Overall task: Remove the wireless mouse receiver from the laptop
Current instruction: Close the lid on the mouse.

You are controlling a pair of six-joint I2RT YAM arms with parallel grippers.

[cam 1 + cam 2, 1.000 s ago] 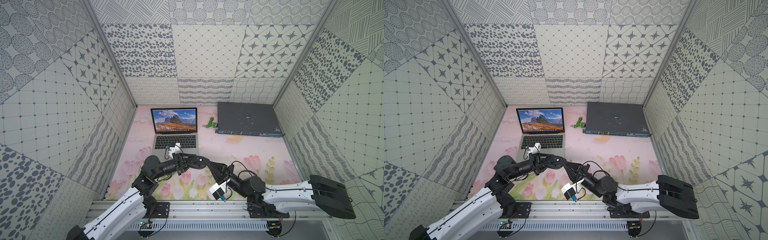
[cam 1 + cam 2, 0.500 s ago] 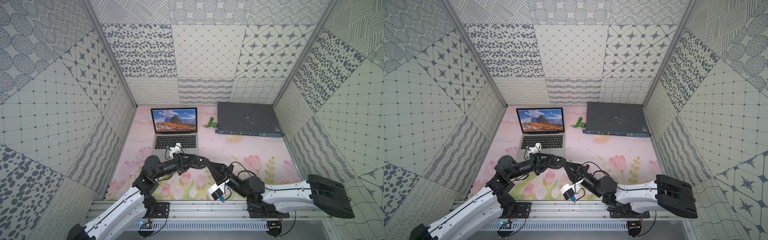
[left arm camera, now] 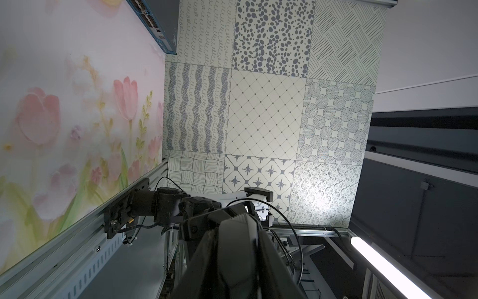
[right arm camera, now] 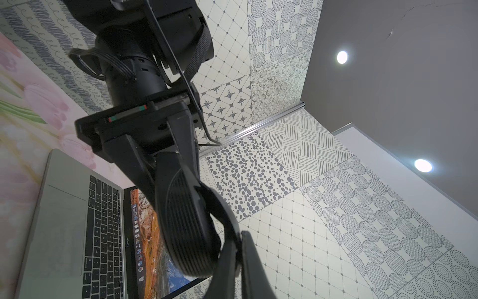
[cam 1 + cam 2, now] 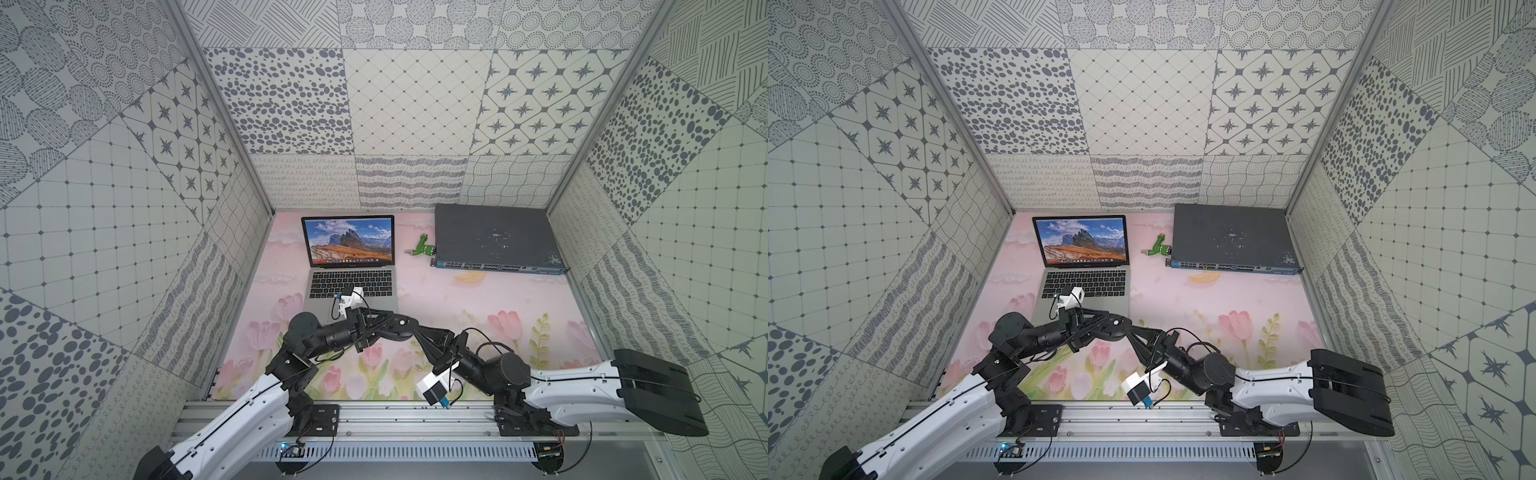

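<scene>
- Since the left claw (image 5: 384,324) is clamped on a black oval mouse (image 5: 1116,325) and the right claw (image 5: 417,333) has its fingers pressed together with the tips against that mouse, we judge the nearest risk to be the two arms pushing on each other. The mouse could then twist out of the grip and drop to the pink flowered bench (image 5: 498,303) below both claws.
- We cannot find the tiny black wireless mouse receiver in any view. It may sit between the right claw's closed tips, or in a port of the slim silver-grey laptop (image 5: 332,282) just beyond the left claw; we cannot tell which.
- If it is pinched there, a small slip would let it fall, and so small a stub would be hard to spot on the busy flower print.
- If it sits in a port, neither claw is ready for it: one is full, and the other is closed and aimed at the mouse.
- The laptop's front edge lies right under the left claw's wrist, so a careless swing could shove the base or tip the raised screen.
</scene>
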